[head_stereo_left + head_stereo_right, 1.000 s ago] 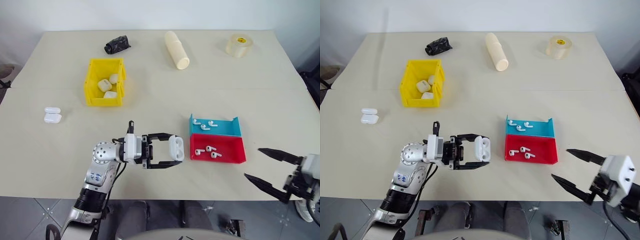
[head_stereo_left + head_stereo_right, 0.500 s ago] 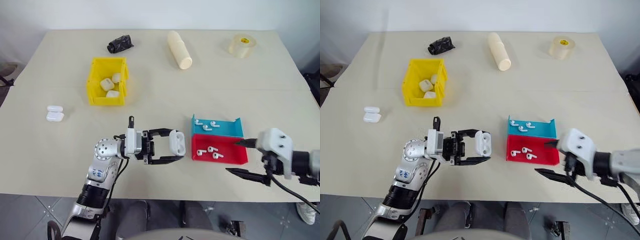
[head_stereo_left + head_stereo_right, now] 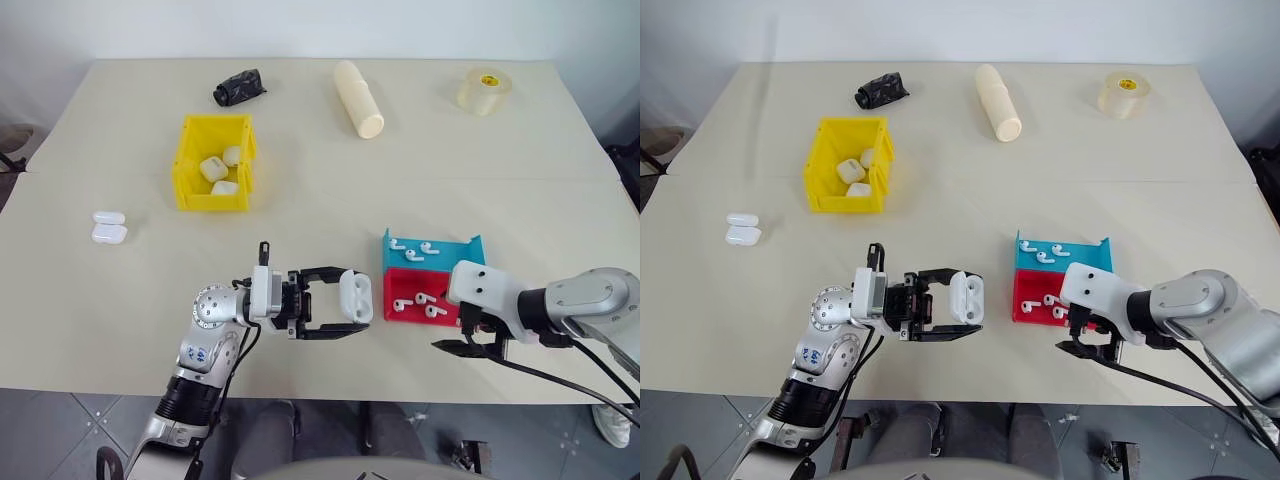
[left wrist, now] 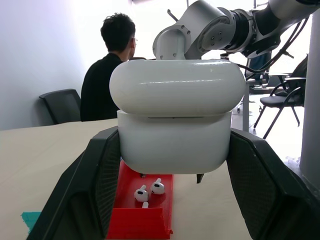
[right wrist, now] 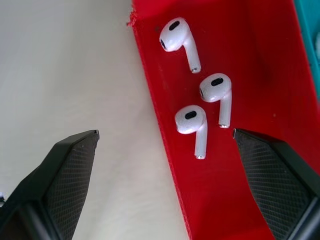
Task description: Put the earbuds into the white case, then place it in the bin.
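From the head camera I see the yellow bin (image 3: 212, 170) far back left with cases inside, a tape roll (image 3: 484, 89) beyond. My left gripper (image 3: 345, 309) is clamped on the white case (image 3: 355, 296). On the right wrist camera, the right gripper (image 5: 165, 145) is spread wide over the red tray (image 5: 240, 100), three earbuds (image 5: 192, 127) between its fingers.
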### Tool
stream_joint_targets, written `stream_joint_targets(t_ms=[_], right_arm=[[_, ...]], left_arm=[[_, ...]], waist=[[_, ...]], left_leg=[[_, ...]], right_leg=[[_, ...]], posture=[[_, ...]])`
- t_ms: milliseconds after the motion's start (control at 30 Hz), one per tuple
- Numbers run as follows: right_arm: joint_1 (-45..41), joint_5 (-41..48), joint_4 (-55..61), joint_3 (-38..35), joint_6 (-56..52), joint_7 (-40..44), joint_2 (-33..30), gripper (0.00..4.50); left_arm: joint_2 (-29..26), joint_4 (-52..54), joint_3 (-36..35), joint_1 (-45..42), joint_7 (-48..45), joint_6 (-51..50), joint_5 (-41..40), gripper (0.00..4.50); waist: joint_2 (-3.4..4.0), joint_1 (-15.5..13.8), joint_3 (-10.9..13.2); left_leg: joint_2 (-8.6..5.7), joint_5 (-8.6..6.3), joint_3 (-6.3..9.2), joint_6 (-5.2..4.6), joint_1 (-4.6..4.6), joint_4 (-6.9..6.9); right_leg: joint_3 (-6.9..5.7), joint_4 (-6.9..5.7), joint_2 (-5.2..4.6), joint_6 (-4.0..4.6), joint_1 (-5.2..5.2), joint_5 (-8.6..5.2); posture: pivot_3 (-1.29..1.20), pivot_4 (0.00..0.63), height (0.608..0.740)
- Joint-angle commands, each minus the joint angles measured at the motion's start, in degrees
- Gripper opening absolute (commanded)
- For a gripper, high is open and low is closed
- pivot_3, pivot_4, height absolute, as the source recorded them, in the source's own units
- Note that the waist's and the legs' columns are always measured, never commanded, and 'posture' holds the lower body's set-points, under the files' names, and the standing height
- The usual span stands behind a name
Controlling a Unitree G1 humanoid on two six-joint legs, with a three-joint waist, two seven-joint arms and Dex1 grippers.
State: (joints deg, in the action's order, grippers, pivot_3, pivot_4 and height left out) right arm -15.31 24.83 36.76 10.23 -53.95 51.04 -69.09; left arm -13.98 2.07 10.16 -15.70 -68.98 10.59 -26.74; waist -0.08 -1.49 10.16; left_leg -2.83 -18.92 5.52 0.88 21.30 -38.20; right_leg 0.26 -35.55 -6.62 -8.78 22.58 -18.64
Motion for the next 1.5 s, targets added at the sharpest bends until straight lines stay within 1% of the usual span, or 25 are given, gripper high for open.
stream_joint_targets(t_ms=[33,100,300,867,1100,1500], right_arm=[[-2.43,-1.95,0.63,1.9,-0.85,-0.43,1.04,4.31],[-3.25,-2.56,0.44,2.73,-1.13,-0.21,1.31,3.93],[-4.65,-4.16,-0.14,4.65,-1.17,1.03,1.33,1.93],[-6.95,-9.74,-1.34,8.26,2.39,3.81,2.34,1.93],[-6.82,-14.27,-1.78,10.6,8.87,7.12,1.07,1.93],[-5.7,-20.82,-4.62,11.07,17.56,12.2,0.22,1.93]], left_arm=[[0.4,2.03,0.44,-0.66,-0.05,0.74,-0.69,2.79],[0.74,2.05,0.51,-0.87,0.1,0.8,-0.76,2.79],[1.26,1.75,0.98,-1.18,-0.59,1.61,-0.71,2.79],[0.74,2.16,1.26,-1.23,-0.4,1.22,-0.64,2.79],[0.74,2.28,1.27,-1.15,-0.1,1.09,-0.59,2.79],[0.76,2.11,1.12,-1.43,0.38,0.76,-0.68,2.79]], waist=[[0.0,0.05,0.0],[0.0,0.04,0.0],[0.0,0.02,0.0],[0.0,0.06,0.0],[0.0,0.07,0.0],[0.0,0.08,0.0]], left_leg=[[0.0,0.0,0.0,0.0,0.0,0.0],[0.0,0.0,0.0,0.0,0.0,0.01],[-0.01,0.0,-0.01,0.0,0.0,0.01],[-0.02,0.0,-0.02,0.0,0.0,0.01],[-0.03,0.0,-0.02,0.0,0.01,0.01],[-0.07,0.0,-0.02,0.0,0.0,0.02]], right_leg=[[0.0,0.0,0.0,0.0,0.01,0.0],[0.01,0.0,0.0,0.0,0.02,0.0],[0.01,0.0,-0.01,0.0,0.01,0.0],[0.02,0.0,0.01,0.0,0.02,0.0],[0.02,0.01,0.0,0.0,0.03,0.0],[0.02,0.01,0.0,0.0,0.03,0.0]], posture=[[0.0,0.15,0.74],[0.0,0.15,0.74],[0.0,0.15,0.74],[0.0,0.15,0.74],[0.0,0.15,0.74],[0.0,0.15,0.74]])
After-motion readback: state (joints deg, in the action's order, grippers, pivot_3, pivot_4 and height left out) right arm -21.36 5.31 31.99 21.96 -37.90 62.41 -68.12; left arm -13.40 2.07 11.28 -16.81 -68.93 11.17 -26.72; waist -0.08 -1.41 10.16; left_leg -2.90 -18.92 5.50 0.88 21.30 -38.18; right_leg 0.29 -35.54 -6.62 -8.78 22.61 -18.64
